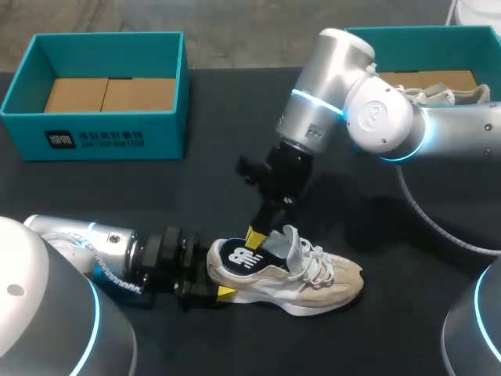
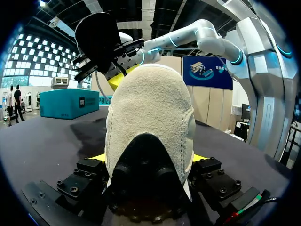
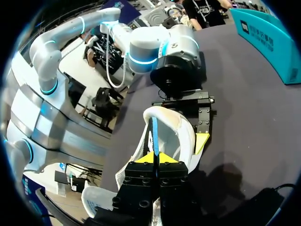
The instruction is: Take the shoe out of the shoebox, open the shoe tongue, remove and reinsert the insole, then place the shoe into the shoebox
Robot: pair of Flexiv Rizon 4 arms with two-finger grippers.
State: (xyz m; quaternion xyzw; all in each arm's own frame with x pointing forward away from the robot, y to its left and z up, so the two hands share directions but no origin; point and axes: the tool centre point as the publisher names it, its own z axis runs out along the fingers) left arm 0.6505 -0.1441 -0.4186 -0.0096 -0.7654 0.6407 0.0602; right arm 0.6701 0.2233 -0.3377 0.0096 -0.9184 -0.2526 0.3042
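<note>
A beige sneaker [image 1: 313,278] lies on the dark table, its toe towards the right. My left gripper [image 1: 219,272] comes in low from the left, and its yellow-tipped fingers press the heel [image 2: 150,117] from both sides. My right gripper [image 1: 257,233] reaches down into the shoe's opening from above. In the right wrist view its tips [image 3: 157,157] are shut on the thin blue edge of the insole [image 3: 154,134], which stands up inside the shoe [image 3: 181,136]. The rest of the insole shows in the shoe's opening.
A teal shoebox [image 1: 94,125] with cardboard inside stands at the back left. A second teal box [image 1: 423,35] at the back right holds another pale shoe [image 1: 438,95], partly behind my right arm. The table ahead of the toe is bare.
</note>
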